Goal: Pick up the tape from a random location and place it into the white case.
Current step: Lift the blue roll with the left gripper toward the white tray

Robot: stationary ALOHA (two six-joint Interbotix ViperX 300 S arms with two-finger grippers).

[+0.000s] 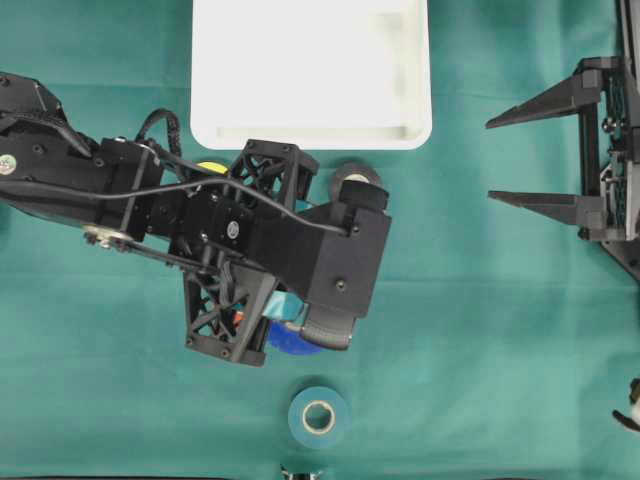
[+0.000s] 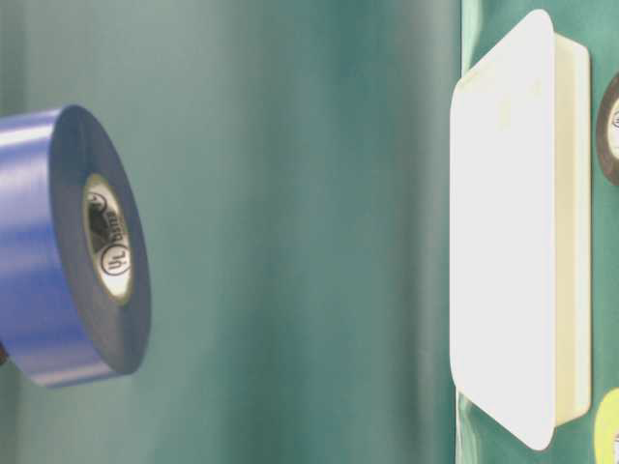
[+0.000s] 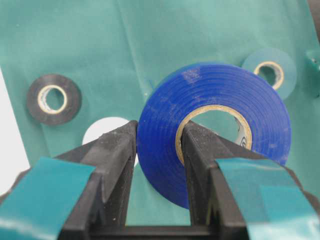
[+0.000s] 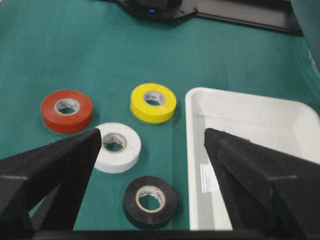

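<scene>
My left gripper (image 3: 160,131) is shut on a blue tape roll (image 3: 220,90): one finger is inside the core and the other is against the outer edge. From overhead only a sliver of the blue tape (image 1: 290,342) shows under the left gripper (image 1: 285,318), below the white case (image 1: 300,70). The table-level view shows the blue tape (image 2: 48,251) well apart from the white case (image 2: 503,242), which holds nothing that I can see. My right gripper (image 1: 495,160) hangs open at the right with nothing in it. The right wrist view shows the right gripper (image 4: 152,134) facing the case (image 4: 250,120).
A teal roll (image 1: 318,417) lies near the front edge. A black roll (image 1: 356,180) and a yellow roll (image 1: 210,168) lie just below the case. A red roll (image 4: 66,110), a yellow one (image 4: 153,102), a white one (image 4: 117,146) and a black one (image 4: 150,201) lie below the case.
</scene>
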